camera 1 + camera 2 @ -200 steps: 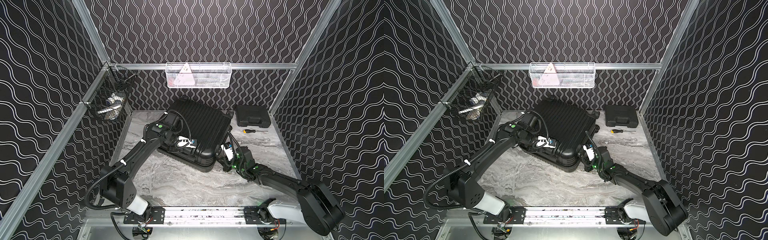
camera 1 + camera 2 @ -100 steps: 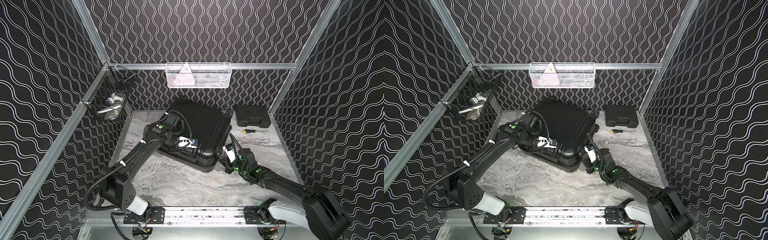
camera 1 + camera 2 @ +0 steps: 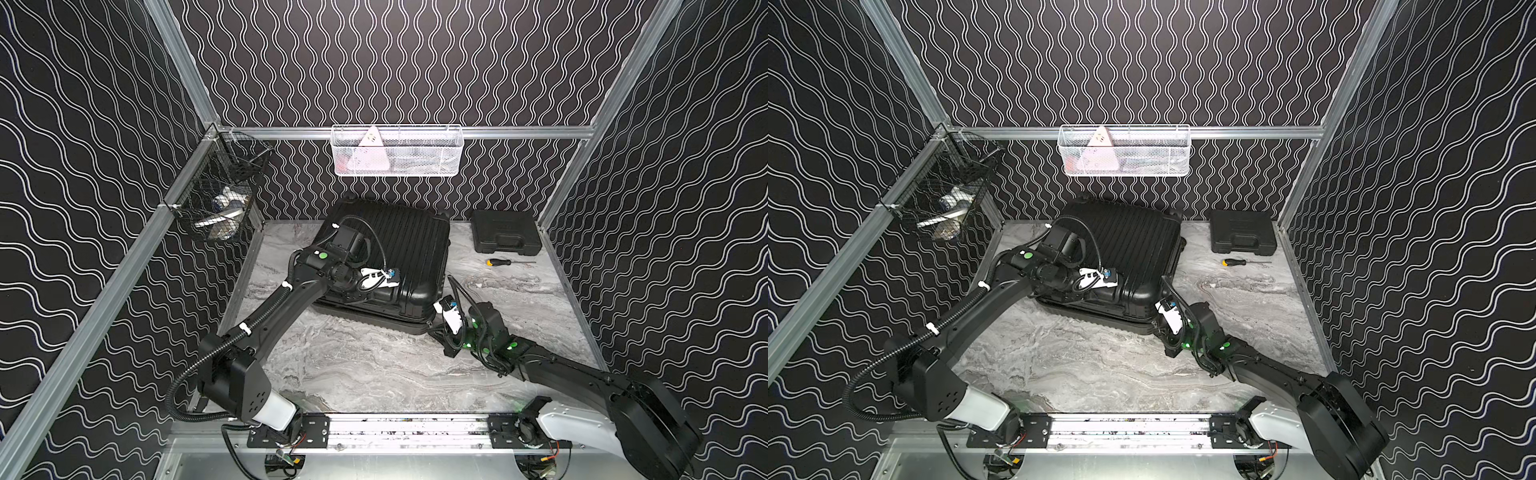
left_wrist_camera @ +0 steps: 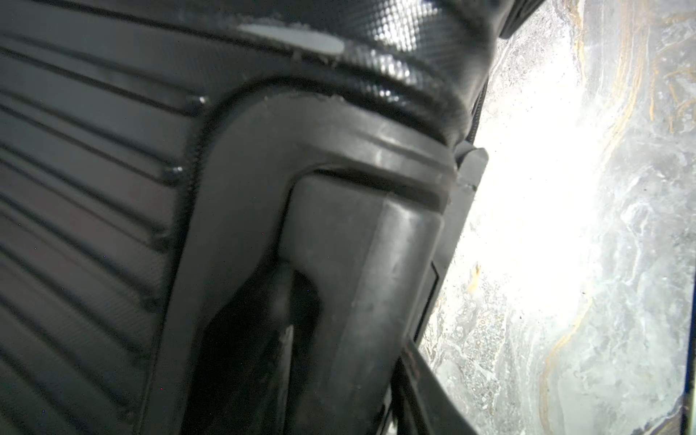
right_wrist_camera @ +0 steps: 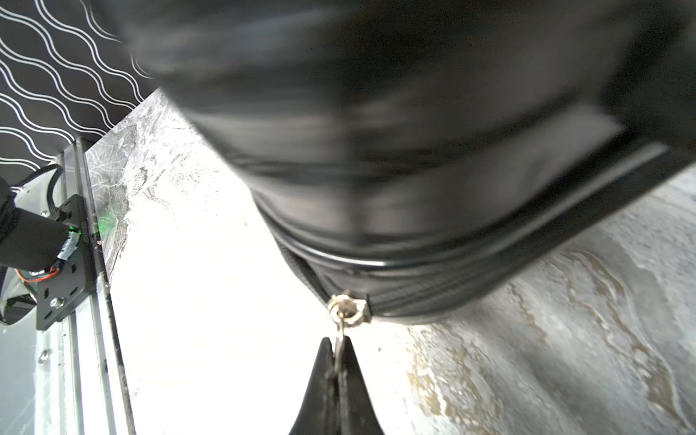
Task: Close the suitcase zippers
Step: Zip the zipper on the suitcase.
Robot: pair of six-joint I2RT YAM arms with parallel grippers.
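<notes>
- Enclosure: black walls with white wavy lines, aluminium framing, and a grey-white marble-pattern tabletop (image 3: 374,365).
- suitcase (image 3: 415,245): black, ribbed shell facing up. It lies flat at the back centre of the tabletop, turned at a slant, with its far edge near the back wall. Shown in both top views.
- zipper band (image 5: 301,273): black, edging the suitcase between its two shells. In the right wrist view it curves round a corner of the case.
- zipper pull (image 5: 341,341): small and silvery, hanging from its slider at the suitcase's near right corner, low over the tabletop.
- right gripper (image 5: 337,352): down at that same corner, jaws clamped together on the zipper pull, with the tab pinched between two black fingertips.
- left gripper (image 3: 359,293): over the near left part of the upper shell. Its wrist view is filled by ribs and a moulded black corner piece (image 4: 339,226). Whether the jaws are parted or pressed together cannot be told.
- tool case (image 3: 507,237): flat, black and closed, in the back right corner, well apart from the suitcase.
- screwdriver (image 3: 498,262): yellow-and-black handle, lying just in front of the tool case.
- white wire basket (image 3: 397,151): hung on the back rail above the suitcase, holding a pale triangular item.
- black wire basket (image 3: 216,199): hung on the left rail, with light-coloured items inside.
</notes>
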